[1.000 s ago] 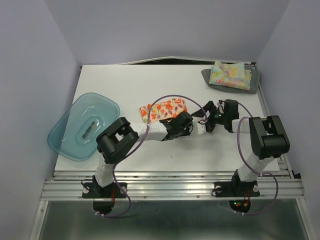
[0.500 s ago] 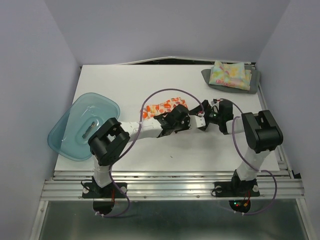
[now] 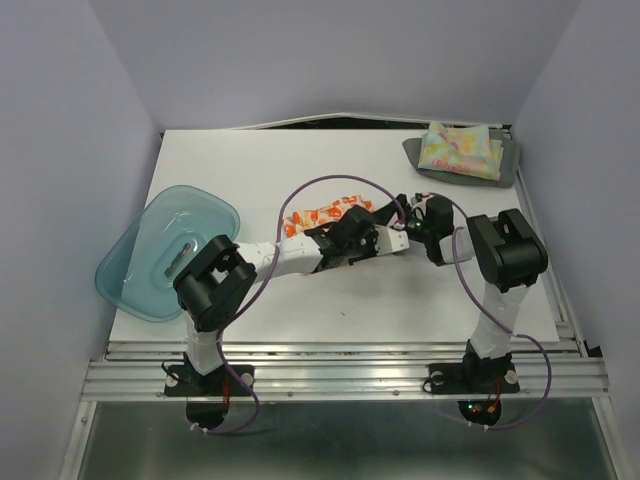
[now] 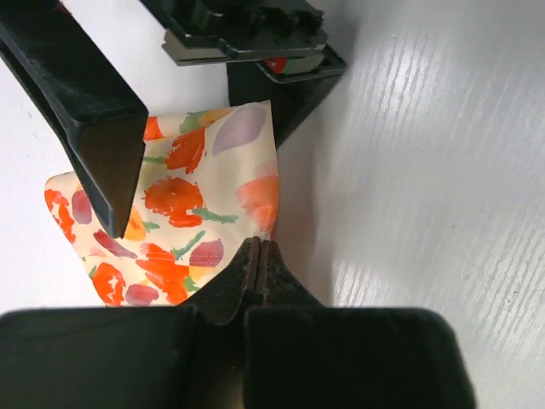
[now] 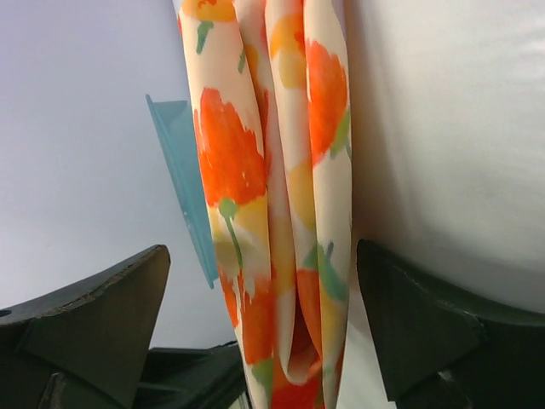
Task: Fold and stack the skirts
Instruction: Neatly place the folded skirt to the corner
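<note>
- Now, the left hand is pinched fully closed, and it has the near edge of the white cloth skirt with orange-red flowers nipped right between its tips.
- Facing it from the other side, the right hand is spread wide, one finger either side of that same skirt; whether either finger touches the cloth, I can't tell.
- From the right wrist, the skirt shows edge-on as several folded layers running between those parted fingers.
- From above, both hands meet at the middle of the white bench, and the flowered skirt stretches off to the left of them, partly hidden under the left arm.
- Out at the far right corner, the pale pastel floral skirt lies folded on top of the plain dark grey skirt, well apart from the hands.
- Over on the left, the translucent blue plastic basin hangs past the bench edge.
</note>
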Controlling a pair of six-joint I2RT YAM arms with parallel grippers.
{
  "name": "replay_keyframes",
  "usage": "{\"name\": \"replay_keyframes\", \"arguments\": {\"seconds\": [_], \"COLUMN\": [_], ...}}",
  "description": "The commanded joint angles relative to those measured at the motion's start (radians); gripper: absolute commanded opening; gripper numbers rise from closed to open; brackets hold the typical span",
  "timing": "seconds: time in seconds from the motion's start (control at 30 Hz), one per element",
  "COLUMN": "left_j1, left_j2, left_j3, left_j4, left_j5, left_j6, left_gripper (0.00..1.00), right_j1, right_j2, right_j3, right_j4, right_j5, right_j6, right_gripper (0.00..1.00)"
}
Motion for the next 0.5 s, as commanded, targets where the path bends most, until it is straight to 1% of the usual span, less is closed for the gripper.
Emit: {"name": "replay_keyframes", "arguments": {"seconds": [0.0,0.2,0.27,0.3,0.4,0.43,0.47], "left_j1": [0.003,0.004,0.004,0.004,0.006,0.006,0.007], "left_j2": [-0.043,-0.04,-0.041,-0.041,-0.043,-0.045,-0.046], "left_j3": [0.016,0.01,0.008,0.008,0.004,0.002,0.001], "left_j4": [0.027,0.032,0.04,0.04,0.044,0.046,0.047], "left_j5": [0.027,0.033,0.032,0.03,0.022,0.019,0.016], "left_j6": [-0.012,-0.008,-0.006,-0.007,-0.009,-0.011,-0.012], "left_gripper": [0.0,0.0,0.0,0.0,0.0,0.0,0.0], "right_j1": [0.028,0.058,0.058,0.058,0.058,0.058,0.058], "right_j2": [0.069,0.115,0.122,0.122,0.084,0.075,0.066], "right_j3": [0.035,0.056,0.075,0.081,0.104,0.108,0.111], "right_j4": [0.068,0.074,0.024,0.001,-0.094,-0.117,-0.143], "right_j5": [0.052,0.069,0.085,0.096,0.156,0.171,0.194], "right_j6": [0.012,-0.03,-0.063,-0.106,-0.186,-0.202,-0.235], "right_gripper": [0.95,0.9,0.86,0.84,0.65,0.55,0.49]}}
